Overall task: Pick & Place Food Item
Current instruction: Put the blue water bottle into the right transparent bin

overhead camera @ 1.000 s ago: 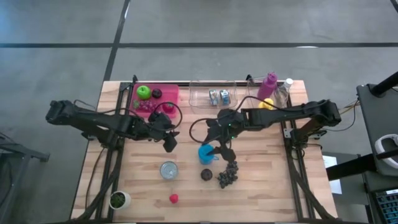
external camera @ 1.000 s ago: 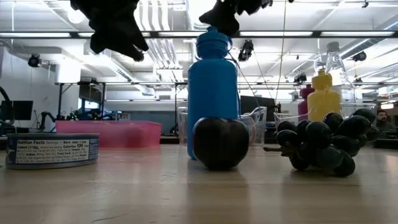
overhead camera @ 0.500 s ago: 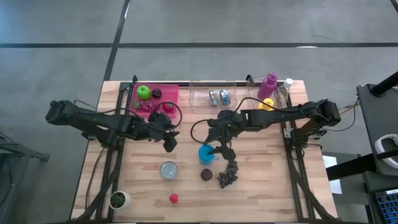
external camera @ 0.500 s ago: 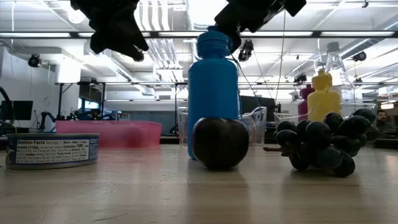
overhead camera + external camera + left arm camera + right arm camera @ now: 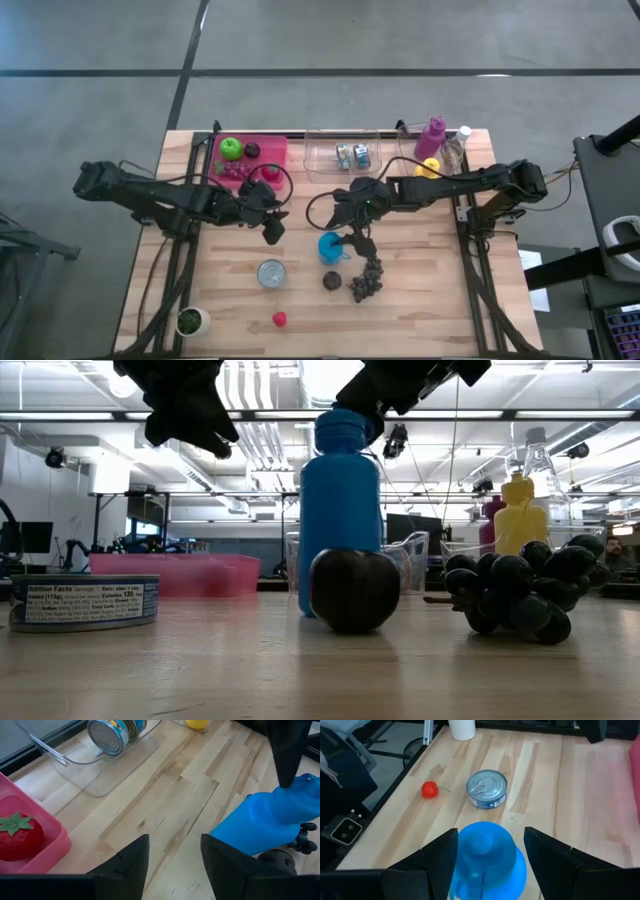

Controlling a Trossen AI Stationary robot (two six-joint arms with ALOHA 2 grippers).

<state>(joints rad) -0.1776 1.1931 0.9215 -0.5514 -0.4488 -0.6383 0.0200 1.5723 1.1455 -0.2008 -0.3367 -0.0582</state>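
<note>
Right hand (image 5: 487, 870) straddled the blue bottle (image 5: 331, 246) mid-counter, fingers spread, poised to grip; left hand (image 5: 172, 857) hung spread, empty.

We see bare wood between the pink bin (image 5: 250, 155) and the tuna can (image 5: 270, 272), wide enough for a gripper to pass. Mid-table is crowded: the blue bottle (image 5: 331, 247) stands just behind the dark plum (image 5: 332, 281), with the black grapes (image 5: 366, 281) just right of it. Along the far edge, the clear tray (image 5: 345, 157), purple bottle (image 5: 431, 137) and clear bottle (image 5: 456, 147) block access.
</note>
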